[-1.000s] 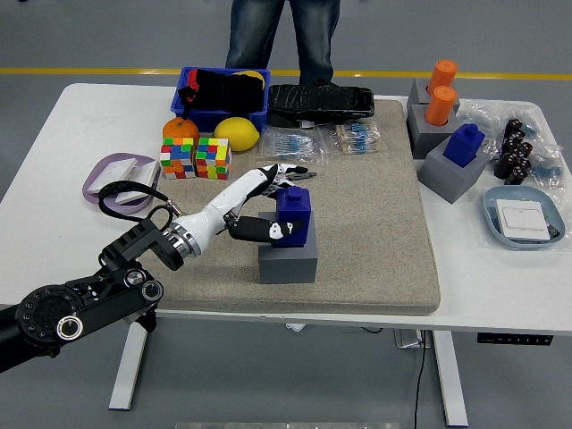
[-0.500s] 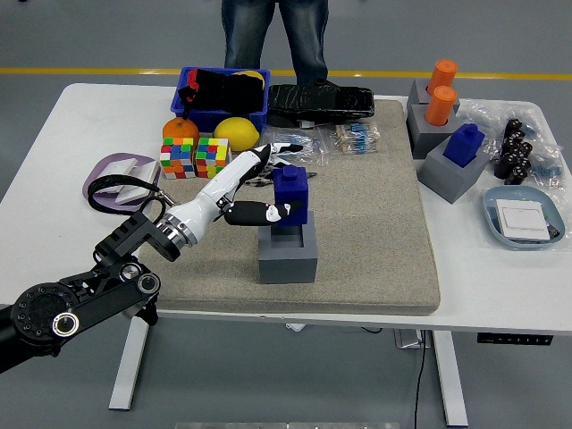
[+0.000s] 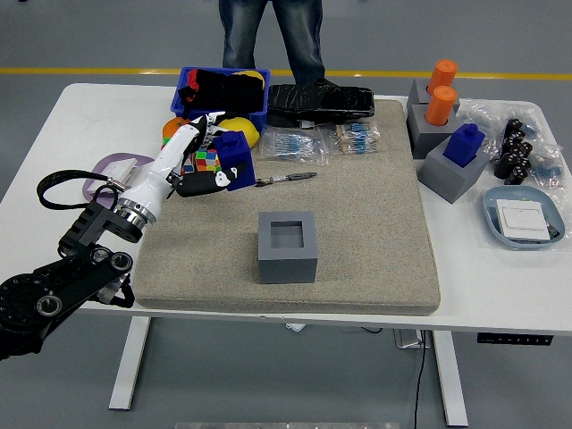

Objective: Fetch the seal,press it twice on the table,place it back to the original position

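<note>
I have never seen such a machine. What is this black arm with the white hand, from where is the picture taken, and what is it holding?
It is a humanoid robot's left arm ending in a five-fingered left hand. The camera sits high on the robot's side, looking down over a white table. The hand grips a blue seal, a stamp block, held up in the air over the beige mat. The grey holder on the mat is empty, its square socket open. Beside the hand lie puzzle cubes, a lemon and a blue bin. At the right stand more holders with orange and blue seals. A person stands at the far side.
</note>
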Robot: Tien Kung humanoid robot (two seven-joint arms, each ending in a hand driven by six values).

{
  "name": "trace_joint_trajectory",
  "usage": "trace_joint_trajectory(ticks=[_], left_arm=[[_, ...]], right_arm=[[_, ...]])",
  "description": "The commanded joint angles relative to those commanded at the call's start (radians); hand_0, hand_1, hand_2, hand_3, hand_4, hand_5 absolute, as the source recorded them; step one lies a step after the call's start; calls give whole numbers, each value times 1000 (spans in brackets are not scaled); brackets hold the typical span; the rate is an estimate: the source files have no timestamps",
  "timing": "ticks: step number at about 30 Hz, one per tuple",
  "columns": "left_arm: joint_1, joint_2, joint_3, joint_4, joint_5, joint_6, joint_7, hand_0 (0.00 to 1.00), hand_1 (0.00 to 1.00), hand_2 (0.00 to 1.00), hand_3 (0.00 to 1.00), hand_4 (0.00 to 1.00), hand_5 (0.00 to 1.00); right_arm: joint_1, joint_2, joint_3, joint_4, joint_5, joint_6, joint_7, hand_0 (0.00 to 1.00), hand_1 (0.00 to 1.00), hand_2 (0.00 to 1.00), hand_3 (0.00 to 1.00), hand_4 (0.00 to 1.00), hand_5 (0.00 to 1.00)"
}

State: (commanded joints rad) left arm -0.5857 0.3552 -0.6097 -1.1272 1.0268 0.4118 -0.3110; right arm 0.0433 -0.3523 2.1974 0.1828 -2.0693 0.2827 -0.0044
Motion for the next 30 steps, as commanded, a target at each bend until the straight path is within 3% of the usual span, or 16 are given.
trace_joint_trajectory(ticks=[16, 30], left_arm=[[26, -26, 91, 153, -117, 66, -87, 580, 467, 481, 842, 570, 2], [36, -39, 173, 243, -189, 62, -102, 574, 470, 475, 838, 575, 2]], right_arm=[[-1, 3, -1, 1, 2, -1, 2, 784, 682, 661, 615, 786, 443], [-2, 5, -4, 2, 6, 1, 1, 784, 682, 661, 615, 786, 442]])
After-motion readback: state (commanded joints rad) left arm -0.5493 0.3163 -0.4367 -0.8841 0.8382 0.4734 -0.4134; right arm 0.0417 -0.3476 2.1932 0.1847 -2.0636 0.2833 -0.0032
